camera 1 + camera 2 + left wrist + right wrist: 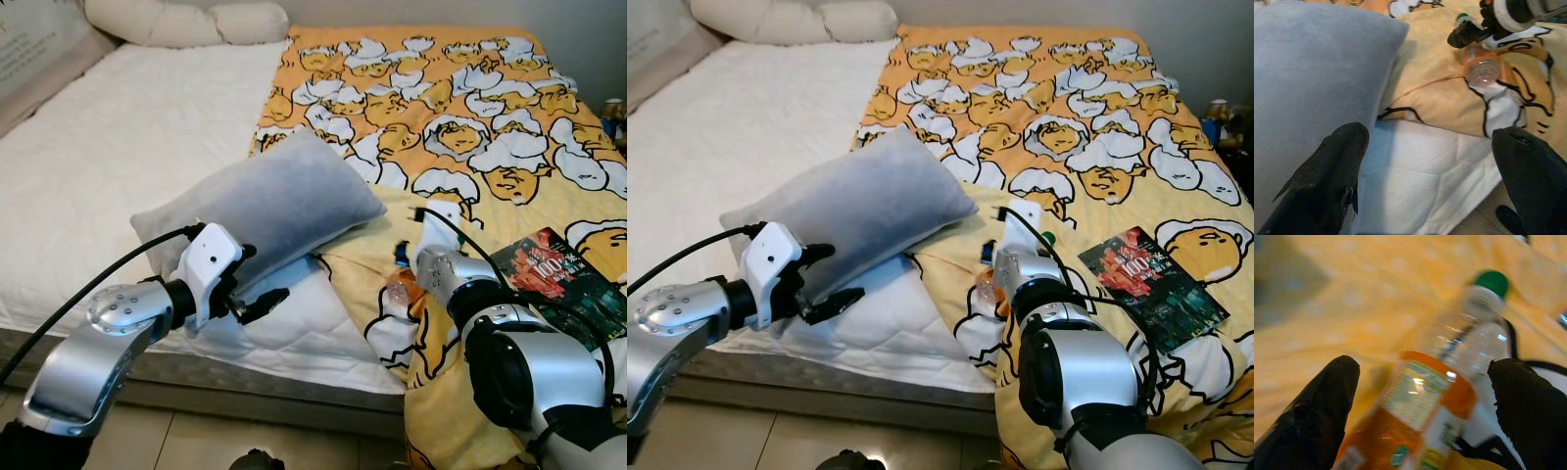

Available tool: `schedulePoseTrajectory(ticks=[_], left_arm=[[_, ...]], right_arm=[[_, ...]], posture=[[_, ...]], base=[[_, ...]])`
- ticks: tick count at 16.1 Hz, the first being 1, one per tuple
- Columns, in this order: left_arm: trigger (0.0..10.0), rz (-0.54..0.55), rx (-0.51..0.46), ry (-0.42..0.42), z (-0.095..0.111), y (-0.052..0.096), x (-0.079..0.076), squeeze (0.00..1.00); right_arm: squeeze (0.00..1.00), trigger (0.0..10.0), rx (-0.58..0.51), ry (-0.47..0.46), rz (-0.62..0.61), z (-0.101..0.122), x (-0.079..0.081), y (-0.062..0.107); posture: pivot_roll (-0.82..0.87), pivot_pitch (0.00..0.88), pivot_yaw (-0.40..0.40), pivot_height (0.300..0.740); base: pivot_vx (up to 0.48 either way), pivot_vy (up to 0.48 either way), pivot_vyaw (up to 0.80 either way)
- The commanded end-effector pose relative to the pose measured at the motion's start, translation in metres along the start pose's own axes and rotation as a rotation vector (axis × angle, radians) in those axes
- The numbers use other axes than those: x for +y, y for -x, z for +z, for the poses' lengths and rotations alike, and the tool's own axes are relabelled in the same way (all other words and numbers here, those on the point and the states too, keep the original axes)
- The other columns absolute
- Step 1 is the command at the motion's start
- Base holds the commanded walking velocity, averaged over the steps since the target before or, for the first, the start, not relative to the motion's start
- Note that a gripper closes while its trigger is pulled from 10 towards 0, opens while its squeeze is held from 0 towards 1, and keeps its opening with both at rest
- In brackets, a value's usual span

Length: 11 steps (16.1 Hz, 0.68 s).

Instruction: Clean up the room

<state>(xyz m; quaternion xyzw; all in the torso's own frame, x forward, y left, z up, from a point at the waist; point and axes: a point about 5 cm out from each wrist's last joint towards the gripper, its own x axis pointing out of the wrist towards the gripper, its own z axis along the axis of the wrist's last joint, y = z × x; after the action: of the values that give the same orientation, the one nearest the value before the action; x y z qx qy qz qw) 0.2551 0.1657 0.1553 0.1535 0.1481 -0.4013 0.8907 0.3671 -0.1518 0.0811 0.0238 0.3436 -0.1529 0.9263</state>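
r gripper (1420,396) wide open round bottle (1440,391) on blanket (490,108); l gripper (1435,181) open by pillow (265,206)

Both head eyes look forward and down from above the bed's (118,166) edge, sharing the grey pillow (269,206) at centre frame. The left wrist camera sits close behind that pillow's corner; the right wrist camera hovers very near a bottle (1440,387) on the yellow blanket (1097,127).

Soft matt grey cloth on the pillow (265,211), quilted white fabric on the mattress (108,147), clear glossy plastic on the bottle (1444,387), shiny printed paper on the book (568,279), brushed silver metal arms.
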Motion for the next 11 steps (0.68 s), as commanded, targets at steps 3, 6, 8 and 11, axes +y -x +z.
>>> schedulePoseTrajectory(ticks=[3, 6, 8, 11], left_arm=[[10.0, -0.029, 0.012, -0.003, 0.000, 0.003, -0.003, 0.61], [10.0, -0.055, 0.030, -0.005, 0.000, 0.004, -0.006, 0.61], [10.0, -0.096, 0.043, 0.000, -0.001, 0.007, -0.011, 0.61], [10.0, -0.172, 0.060, 0.002, -0.001, 0.008, -0.020, 0.60]], right_arm=[[0.00, 10.0, 0.011, -0.056, -0.029, -0.004, -0.001, -0.001], [0.00, 10.0, 0.109, -0.124, 0.088, -0.023, 0.011, 0.000], [0.00, 10.0, 0.131, -0.166, 0.134, -0.027, 0.015, 0.000], [0.00, 0.0, 0.155, -0.219, 0.145, -0.030, 0.014, -0.001]], posture=[[0.06, 0.085, 0.047, 0.740], [0.08, 0.099, 0.052, 0.740], [0.09, 0.113, 0.047, 0.740], [0.10, 0.121, 0.045, 0.740]], base=[[0.000, 0.000, 0.00], [0.000, 0.000, 0.00], [0.000, 0.000, 0.00], [0.000, 0.000, 0.00]])
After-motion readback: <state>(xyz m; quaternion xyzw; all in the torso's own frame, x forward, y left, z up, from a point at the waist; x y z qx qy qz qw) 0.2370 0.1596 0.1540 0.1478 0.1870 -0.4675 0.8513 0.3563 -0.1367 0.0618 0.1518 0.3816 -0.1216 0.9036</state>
